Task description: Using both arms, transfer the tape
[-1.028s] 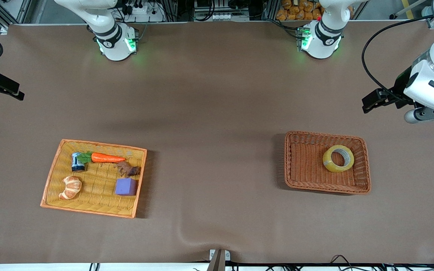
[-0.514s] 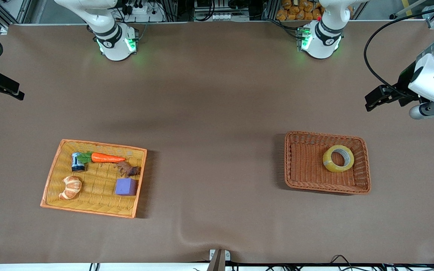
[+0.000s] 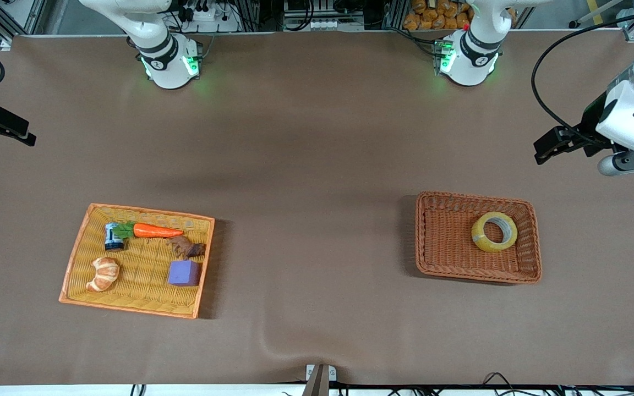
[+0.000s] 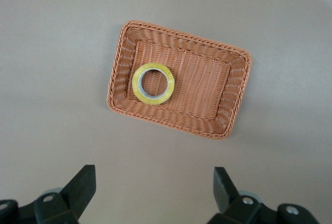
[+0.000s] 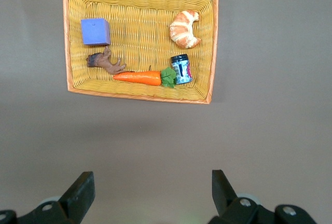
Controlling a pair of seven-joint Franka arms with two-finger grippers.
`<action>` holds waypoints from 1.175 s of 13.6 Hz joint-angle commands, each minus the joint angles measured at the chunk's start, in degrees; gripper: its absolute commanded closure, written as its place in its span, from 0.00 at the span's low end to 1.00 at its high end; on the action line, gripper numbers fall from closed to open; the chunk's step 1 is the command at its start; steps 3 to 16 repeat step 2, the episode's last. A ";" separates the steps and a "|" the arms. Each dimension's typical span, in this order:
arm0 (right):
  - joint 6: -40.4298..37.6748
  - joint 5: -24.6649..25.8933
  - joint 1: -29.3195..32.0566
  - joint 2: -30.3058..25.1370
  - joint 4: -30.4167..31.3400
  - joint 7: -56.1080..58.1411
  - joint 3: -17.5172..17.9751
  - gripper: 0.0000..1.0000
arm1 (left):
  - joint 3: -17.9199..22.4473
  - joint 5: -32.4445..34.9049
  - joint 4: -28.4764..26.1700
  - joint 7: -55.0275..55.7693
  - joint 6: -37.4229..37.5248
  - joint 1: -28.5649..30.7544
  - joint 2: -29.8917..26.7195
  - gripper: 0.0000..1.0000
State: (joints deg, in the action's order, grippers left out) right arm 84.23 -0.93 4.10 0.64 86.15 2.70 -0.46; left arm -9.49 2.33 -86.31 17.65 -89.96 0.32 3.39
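Tabletop: tape [image 3: 494, 231] in brown basket [image 3: 443, 242].

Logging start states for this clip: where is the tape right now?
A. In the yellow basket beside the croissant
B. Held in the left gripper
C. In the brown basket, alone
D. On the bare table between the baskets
C: the tape lies flat in the brown basket with nothing else in it, and the open left gripper is up over the bare table, holding nothing.

White jointed arms [image 3: 633, 113], black bands, green-lit bases [image 3: 169, 65], black cable [image 3: 548, 60].
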 commanded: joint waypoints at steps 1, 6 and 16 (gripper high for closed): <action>-0.64 -0.21 0.30 0.06 -0.46 -0.24 0.37 0.00 | 0.44 -0.22 0.18 -1.83 0.31 -0.32 -0.93 0.00; -0.64 -0.21 0.30 0.06 -0.37 -0.24 0.37 0.00 | 0.53 -0.22 0.18 -2.53 0.31 -0.32 -0.93 0.00; -0.64 -0.21 0.30 0.06 -0.37 -0.24 0.37 0.00 | 0.53 -0.22 0.18 -2.53 0.31 -0.32 -0.93 0.00</action>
